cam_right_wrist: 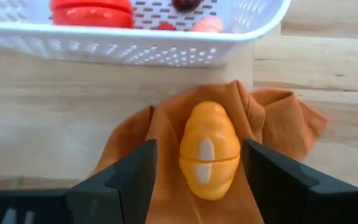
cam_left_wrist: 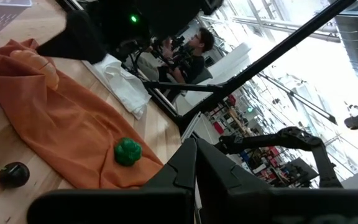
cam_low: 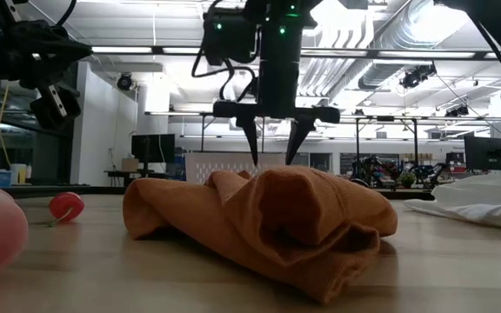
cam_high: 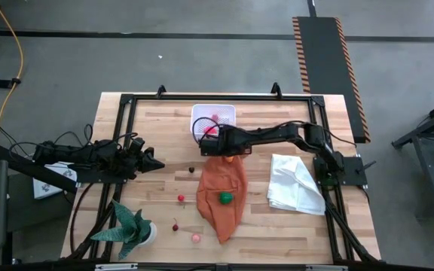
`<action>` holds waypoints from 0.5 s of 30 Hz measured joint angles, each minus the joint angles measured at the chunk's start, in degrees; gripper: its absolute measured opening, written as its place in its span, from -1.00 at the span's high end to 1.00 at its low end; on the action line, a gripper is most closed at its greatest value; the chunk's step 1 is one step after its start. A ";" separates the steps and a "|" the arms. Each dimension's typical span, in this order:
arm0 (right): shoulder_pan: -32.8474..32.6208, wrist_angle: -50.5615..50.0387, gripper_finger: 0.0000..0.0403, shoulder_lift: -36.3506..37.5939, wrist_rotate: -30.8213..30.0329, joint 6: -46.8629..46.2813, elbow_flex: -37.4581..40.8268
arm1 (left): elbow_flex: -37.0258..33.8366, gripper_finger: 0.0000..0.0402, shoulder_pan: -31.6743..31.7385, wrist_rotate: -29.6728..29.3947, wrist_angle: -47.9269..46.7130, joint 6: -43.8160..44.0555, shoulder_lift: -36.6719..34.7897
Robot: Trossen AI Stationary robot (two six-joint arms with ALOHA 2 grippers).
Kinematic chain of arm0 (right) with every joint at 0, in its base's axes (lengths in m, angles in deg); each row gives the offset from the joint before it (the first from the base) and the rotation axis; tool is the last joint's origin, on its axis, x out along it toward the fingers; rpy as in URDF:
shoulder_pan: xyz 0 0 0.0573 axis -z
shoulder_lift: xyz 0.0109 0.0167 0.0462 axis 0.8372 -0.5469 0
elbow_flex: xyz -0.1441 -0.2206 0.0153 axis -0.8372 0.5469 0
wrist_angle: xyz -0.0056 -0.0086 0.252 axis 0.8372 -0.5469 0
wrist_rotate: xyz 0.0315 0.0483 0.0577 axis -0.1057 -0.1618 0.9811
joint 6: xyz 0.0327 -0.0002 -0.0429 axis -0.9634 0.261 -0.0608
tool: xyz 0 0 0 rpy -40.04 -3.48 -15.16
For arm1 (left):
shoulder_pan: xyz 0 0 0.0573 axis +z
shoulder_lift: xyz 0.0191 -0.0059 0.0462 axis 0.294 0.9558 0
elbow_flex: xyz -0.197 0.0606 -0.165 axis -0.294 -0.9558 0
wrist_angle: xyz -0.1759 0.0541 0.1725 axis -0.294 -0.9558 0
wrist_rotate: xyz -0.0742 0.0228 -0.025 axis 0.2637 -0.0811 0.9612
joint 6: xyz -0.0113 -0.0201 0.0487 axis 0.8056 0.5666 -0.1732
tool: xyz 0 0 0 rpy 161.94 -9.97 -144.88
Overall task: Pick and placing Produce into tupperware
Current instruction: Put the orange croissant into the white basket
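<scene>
Lining up pick: right gripper (cam_right_wrist: 194, 171) hovers over orange cloth (cam_high: 221, 192), fingers spread either side of orange produce piece (cam_right_wrist: 209, 151), not gripping. Tupperware (cam_high: 214, 114) just beyond cloth edge, several pieces inside. Next: descend, clench, lift over near rim. Left gripper (cam_high: 152, 162) clenched, parked at table's left; bare wood between.

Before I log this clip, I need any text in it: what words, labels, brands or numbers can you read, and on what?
None can be read in any view.
The white tub, orange toy, orange cloth and white cloth carry no print.
Screens and shelves in the room behind, in the low view: too small and blurred to read.
</scene>
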 joint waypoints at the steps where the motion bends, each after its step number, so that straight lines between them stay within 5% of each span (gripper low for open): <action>1: -0.49 0.01 -0.12 0.00 -1.05 -0.18 0.00 | 0.00 1.00 0.00 0.00 0.00 0.00 0.01; 15: -4.29 -1.94 -0.12 -0.14 -7.74 -4.60 -0.04 | -0.02 1.00 0.00 0.00 0.02 0.00 0.02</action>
